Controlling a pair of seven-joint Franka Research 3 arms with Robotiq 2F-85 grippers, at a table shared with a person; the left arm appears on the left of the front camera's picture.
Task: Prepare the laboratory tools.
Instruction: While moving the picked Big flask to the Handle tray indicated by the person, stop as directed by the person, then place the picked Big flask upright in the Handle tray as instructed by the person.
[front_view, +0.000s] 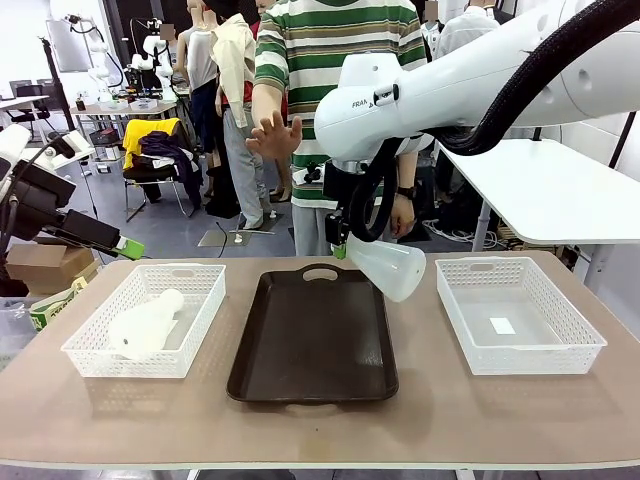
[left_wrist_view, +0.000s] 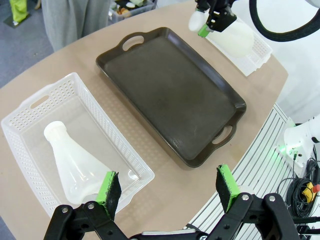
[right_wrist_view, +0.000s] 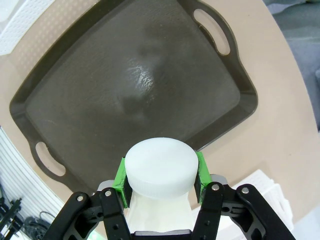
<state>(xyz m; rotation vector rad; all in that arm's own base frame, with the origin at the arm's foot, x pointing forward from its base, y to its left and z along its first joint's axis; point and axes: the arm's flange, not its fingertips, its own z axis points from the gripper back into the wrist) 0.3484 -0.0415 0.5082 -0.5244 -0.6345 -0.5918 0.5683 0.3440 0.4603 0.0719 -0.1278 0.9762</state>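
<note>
The right tool (right_wrist_view: 160, 175) grips the frosted white cone-shaped flask (front_view: 390, 268) by its neck, mid-frame over the dark brown tray (front_view: 310, 340). It is best to tip it upright, then lower it slowly. The left tool (left_wrist_view: 167, 185) is open.

A robotics lab: cluttered workbenches (front_view: 122, 104) and a clothes-draped chair (front_view: 155, 155) left of the person's hand (front_view: 275, 135), a white table (front_view: 560, 190) right.
</note>
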